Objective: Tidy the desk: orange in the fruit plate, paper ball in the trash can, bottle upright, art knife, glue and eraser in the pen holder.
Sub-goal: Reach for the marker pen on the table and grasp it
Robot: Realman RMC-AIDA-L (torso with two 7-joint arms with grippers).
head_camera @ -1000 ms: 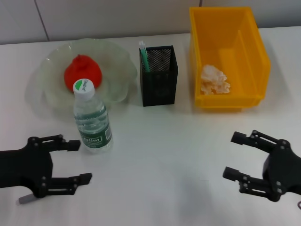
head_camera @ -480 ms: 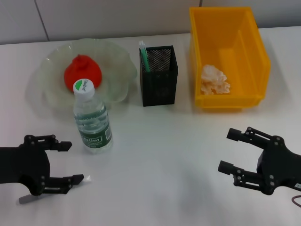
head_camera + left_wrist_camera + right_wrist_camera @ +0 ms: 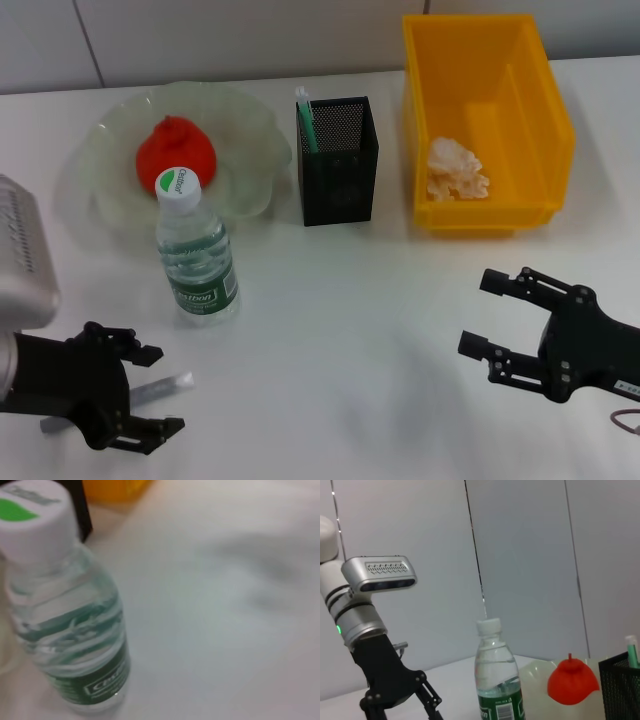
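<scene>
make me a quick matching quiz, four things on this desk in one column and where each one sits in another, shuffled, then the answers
Things
1. red-orange fruit
2. crumpled paper ball
3. clear plastic water bottle with green label
4. green stick with a whitish top

Places
A. inside the yellow plastic bin
B. upright on the white desk
C. on the pale glass plate
D. in the black mesh pen holder

Pairs: 1-C, 2-A, 3-B, 4-D
</scene>
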